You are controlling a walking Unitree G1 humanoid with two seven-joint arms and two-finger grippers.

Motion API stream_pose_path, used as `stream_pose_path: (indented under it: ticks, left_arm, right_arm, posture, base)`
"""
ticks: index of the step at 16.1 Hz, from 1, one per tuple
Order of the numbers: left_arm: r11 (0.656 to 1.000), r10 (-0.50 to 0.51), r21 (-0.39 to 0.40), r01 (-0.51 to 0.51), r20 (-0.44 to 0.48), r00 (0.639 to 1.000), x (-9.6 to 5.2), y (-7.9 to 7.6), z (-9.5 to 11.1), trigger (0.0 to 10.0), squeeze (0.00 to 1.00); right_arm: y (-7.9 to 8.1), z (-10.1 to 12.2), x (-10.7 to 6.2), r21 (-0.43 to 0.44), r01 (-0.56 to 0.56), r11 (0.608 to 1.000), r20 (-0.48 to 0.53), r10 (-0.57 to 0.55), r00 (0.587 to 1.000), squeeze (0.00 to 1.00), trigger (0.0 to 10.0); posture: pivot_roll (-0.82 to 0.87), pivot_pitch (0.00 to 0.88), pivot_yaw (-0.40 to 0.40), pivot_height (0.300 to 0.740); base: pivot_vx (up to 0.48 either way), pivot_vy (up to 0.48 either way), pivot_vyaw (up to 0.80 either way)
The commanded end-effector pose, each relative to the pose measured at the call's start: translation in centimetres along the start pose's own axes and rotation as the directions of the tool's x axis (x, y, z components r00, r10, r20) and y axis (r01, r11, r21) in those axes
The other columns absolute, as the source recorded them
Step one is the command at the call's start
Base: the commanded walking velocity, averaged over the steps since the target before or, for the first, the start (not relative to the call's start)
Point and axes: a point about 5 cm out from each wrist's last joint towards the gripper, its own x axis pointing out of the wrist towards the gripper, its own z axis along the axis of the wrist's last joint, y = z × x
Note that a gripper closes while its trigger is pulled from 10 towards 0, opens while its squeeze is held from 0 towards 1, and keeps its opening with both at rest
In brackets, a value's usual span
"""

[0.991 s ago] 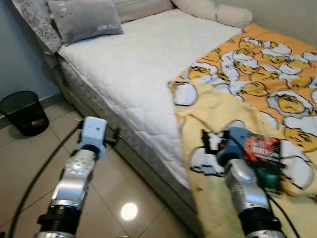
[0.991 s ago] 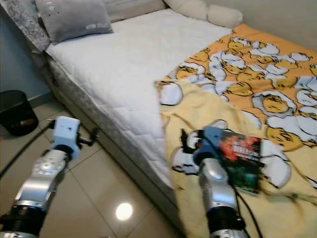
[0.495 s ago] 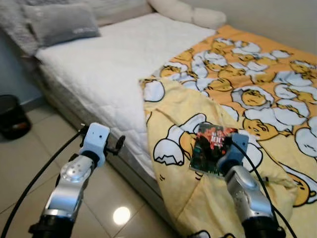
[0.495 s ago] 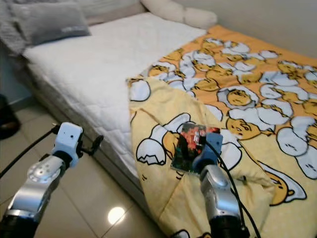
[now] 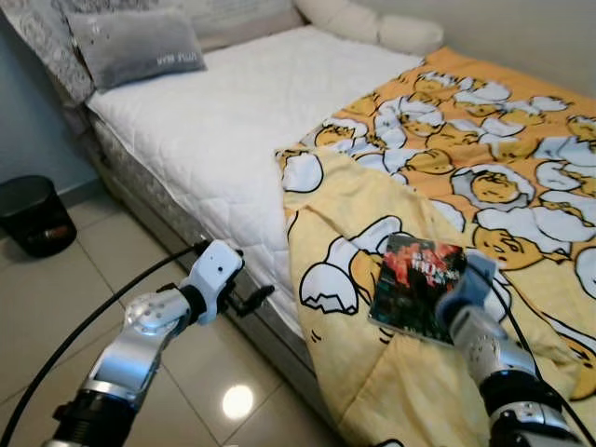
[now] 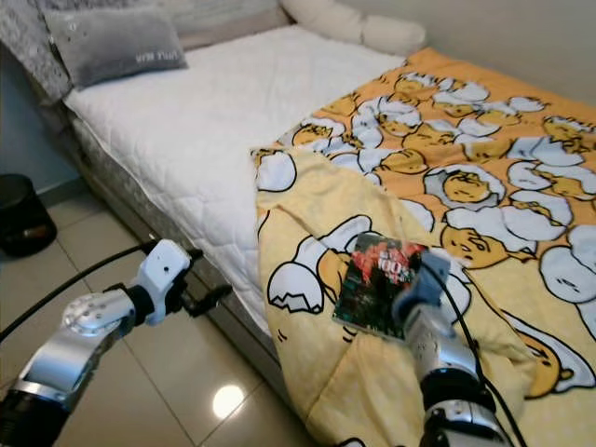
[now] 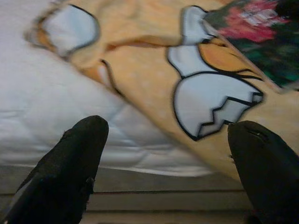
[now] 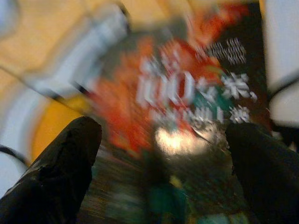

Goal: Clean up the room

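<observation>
A book (image 5: pixel 416 287) was laid on a blanket (image 5: pixel 484 186) spread over the bed's right half. A pillow (image 5: pixel 135 47) was placed at the mattress (image 5: pixel 233 121) head, and a wastebasket (image 5: pixel 35 214) was stood on the floor (image 5: pixel 56 307) to its left.

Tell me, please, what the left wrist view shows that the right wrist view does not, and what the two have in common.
Left wrist view alone: the white mattress with its quilted edge, and the yellow blanket's cracked-eggshell print hanging over the bed's side, seen past the open left gripper.

Right wrist view alone: the book's red and green cover close up, blurred, with white lettering, between the open jaws of the right gripper.

Both: the book lying on the yellow blanket; in the left wrist view it sits at one corner.
</observation>
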Motion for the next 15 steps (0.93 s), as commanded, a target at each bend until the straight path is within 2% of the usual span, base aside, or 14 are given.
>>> stream_pose_path:
  ticks: [1, 2, 3, 8, 10, 12, 13, 14, 15]
  left_arm:
    - [0.997, -0.080, 0.002, 0.080, 0.015, 0.997, -0.1, -0.7, 0.5, 10.0, 0.03]
    - [0.997, -0.080, 0.002, 0.080, 0.015, 0.997, -0.1, -0.7, 0.5, 10.0, 0.03]
    - [0.988, -0.154, -0.006, 0.155, 0.010, 0.988, -0.6, -1.3, 0.4, 10.0, 0.00]
    - [0.979, -0.202, -0.021, 0.202, 0.006, 0.979, -0.9, -1.9, 0.1, 10.0, 0.00]
    - [0.978, -0.209, -0.022, 0.209, 0.004, 0.978, -0.9, -1.8, 0.3, 10.0, 0.00]
    - [0.973, -0.229, -0.019, 0.229, 0.005, 0.973, -0.7, -1.9, 0.4, 10.0, 0.00]
    - [0.973, -0.232, -0.020, 0.232, 0.005, 0.973, -0.7, -1.9, 0.4, 10.0, 0.00]
    - [0.970, -0.240, -0.019, 0.241, 0.004, 0.971, -0.7, -1.9, 0.4, 10.0, 0.00]
    - [0.970, -0.243, -0.019, 0.243, 0.004, 0.970, -0.6, -1.9, 0.5, 10.0, 0.00]
  right_arm:
    - [-1.6, 0.0, -0.1, -0.016, 0.086, 0.996, -0.019, -0.086, 0.996, 0.00, 10.0]
    - [-1.6, 0.0, -0.1, -0.016, 0.086, 0.996, -0.019, -0.086, 0.996, 0.00, 10.0]
    - [-3.5, 0.2, -0.3, -0.010, 0.156, 0.988, -0.007, -0.156, 0.988, 0.00, 10.0]
    - [-5.8, 0.8, -1.1, 0.019, 0.181, 0.983, 0.036, -0.182, 0.983, 0.00, 10.0]
    - [-6.3, 0.7, -1.3, 0.041, 0.160, 0.986, 0.029, -0.161, 0.987, 0.00, 10.0]
    - [-6.4, -0.7, -1.5, 0.048, 0.115, 0.992, -0.063, -0.112, 0.992, 0.00, 10.0]
    - [-6.3, -0.9, -1.5, 0.066, 0.104, 0.992, -0.077, -0.099, 0.992, 0.00, 10.0]
    - [-5.9, -1.6, -1.5, 0.136, 0.068, 0.988, -0.111, -0.053, 0.992, 0.00, 10.0]
    - [-5.3, -2.2, -1.4, 0.165, 0.033, 0.986, -0.151, -0.008, 0.988, 0.00, 10.0]
  posture:
    - [0.01, 0.000, -0.033, 0.740]
    - [0.01, 0.000, -0.033, 0.740]
    - [0.02, 0.000, -0.043, 0.740]
    - [0.00, 0.000, -0.032, 0.740]
    - [-0.01, 0.000, -0.029, 0.740]
    - [-0.01, 0.000, -0.026, 0.740]
    - [-0.01, 0.000, -0.026, 0.740]
    - [-0.01, 0.000, -0.023, 0.740]
    - [-0.01, 0.000, -0.022, 0.740]
  base:
    - [0.000, 0.000, 0.00]
    - [0.000, 0.000, 0.00]
    - [0.000, 0.000, 0.00]
    - [0.000, 0.000, 0.00]
    - [0.000, 0.000, 0.00]
    - [0.000, 0.000, 0.00]
    - [0.000, 0.000, 0.00]
    - [0.000, 0.000, 0.00]
    - [0.000, 0.000, 0.00]
